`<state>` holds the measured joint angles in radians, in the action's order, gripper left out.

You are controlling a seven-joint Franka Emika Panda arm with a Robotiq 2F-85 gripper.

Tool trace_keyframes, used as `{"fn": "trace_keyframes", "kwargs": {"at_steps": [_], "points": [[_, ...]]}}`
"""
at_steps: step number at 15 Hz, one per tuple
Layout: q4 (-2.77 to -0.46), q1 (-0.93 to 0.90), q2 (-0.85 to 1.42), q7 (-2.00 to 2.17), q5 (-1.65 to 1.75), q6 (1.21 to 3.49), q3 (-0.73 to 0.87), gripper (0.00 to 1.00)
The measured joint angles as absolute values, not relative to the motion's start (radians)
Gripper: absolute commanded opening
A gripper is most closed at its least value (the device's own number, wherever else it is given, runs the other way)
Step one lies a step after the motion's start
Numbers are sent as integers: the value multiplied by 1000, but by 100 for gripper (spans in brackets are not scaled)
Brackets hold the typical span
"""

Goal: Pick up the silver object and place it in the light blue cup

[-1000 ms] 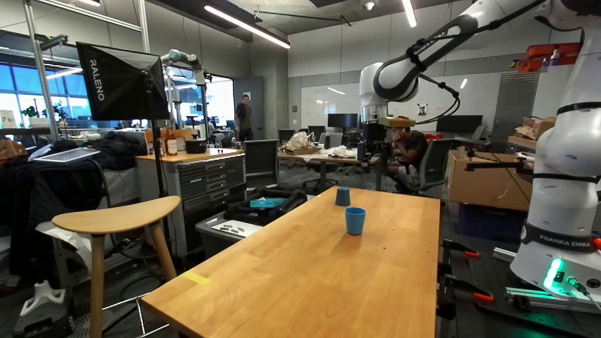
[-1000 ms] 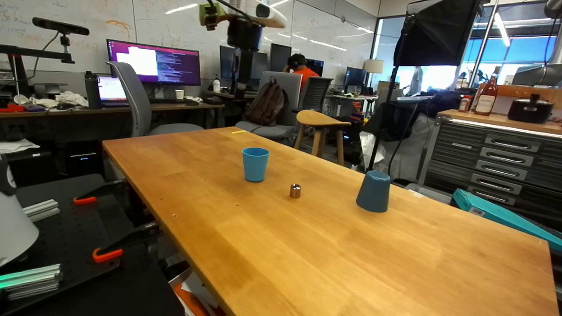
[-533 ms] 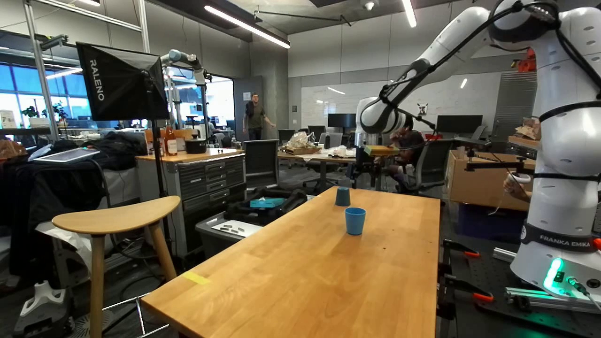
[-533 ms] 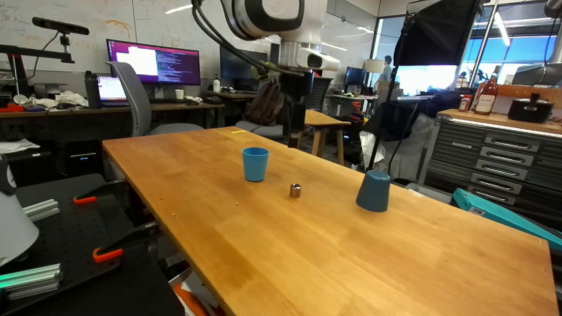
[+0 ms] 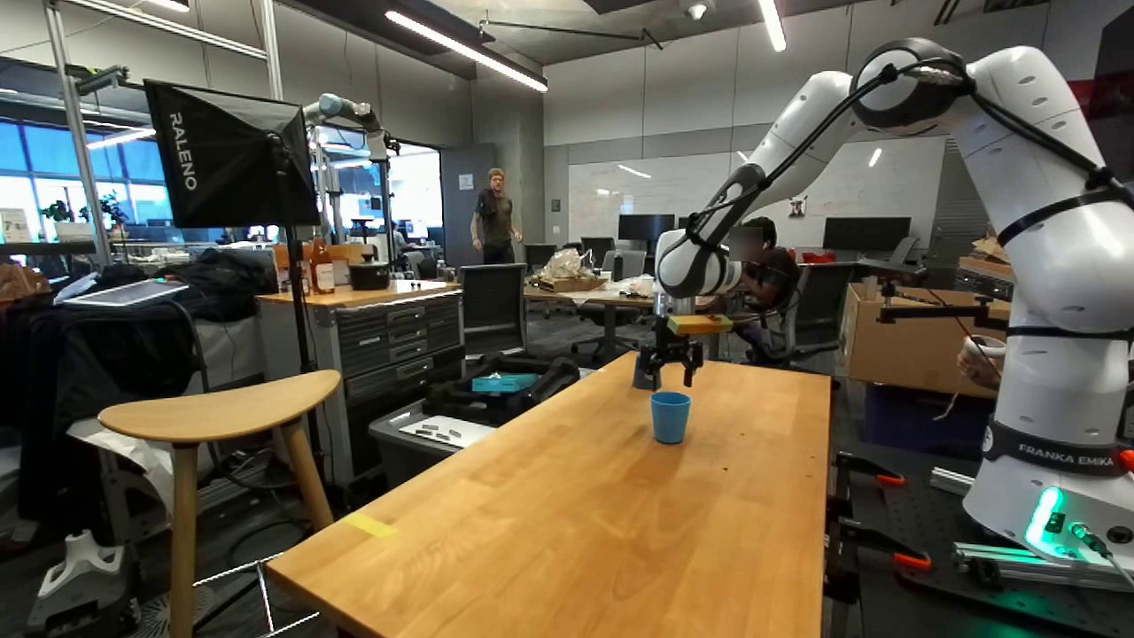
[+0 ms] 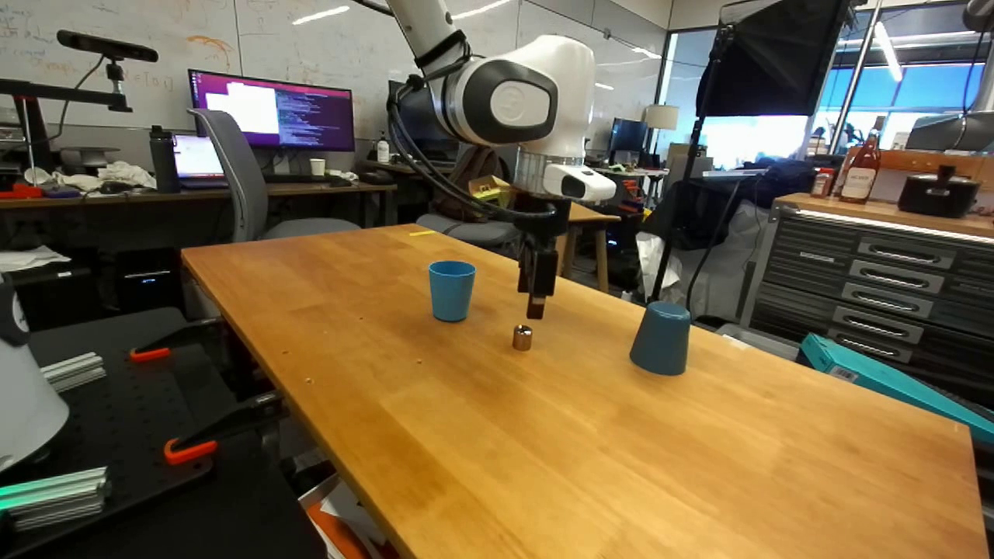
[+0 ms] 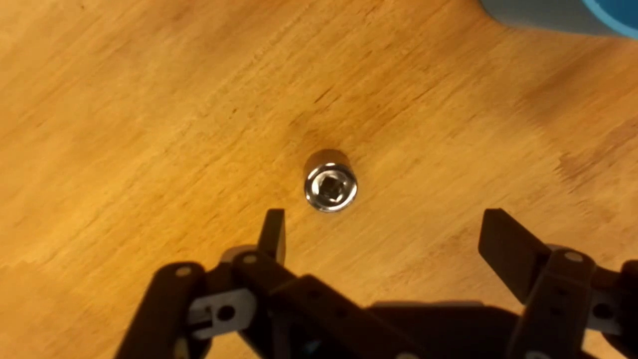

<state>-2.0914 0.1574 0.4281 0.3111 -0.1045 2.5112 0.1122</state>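
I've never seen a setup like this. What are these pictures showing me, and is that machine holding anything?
The machine is a white robot arm with two black fingers at its end, spread open and holding nothing. Two exterior views look at it from outside; the wrist view looks down from the arm's end. On the wooden table stand an upright light blue cup, a darker cup turned upside down, and, roughly between them, a small silver piece, which the fingers aren't touching.
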Motion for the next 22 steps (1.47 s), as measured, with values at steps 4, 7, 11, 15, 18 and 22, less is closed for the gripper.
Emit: {"fn": "trace_keyframes", "kwargs": {"at_steps": [4, 7, 11, 15, 18, 22], "points": [[-2075, 160, 468, 311, -134, 2510, 112, 100], [-2075, 167, 478, 310, -164, 2506, 112, 100], [-2075, 179, 483, 306, -188, 2506, 112, 75], [-2075, 183, 489, 301, -190, 2506, 112, 53], [-2075, 185, 496, 297, -196, 2505, 112, 30], [-2075, 193, 497, 281, -233, 2495, 112, 7]]}}
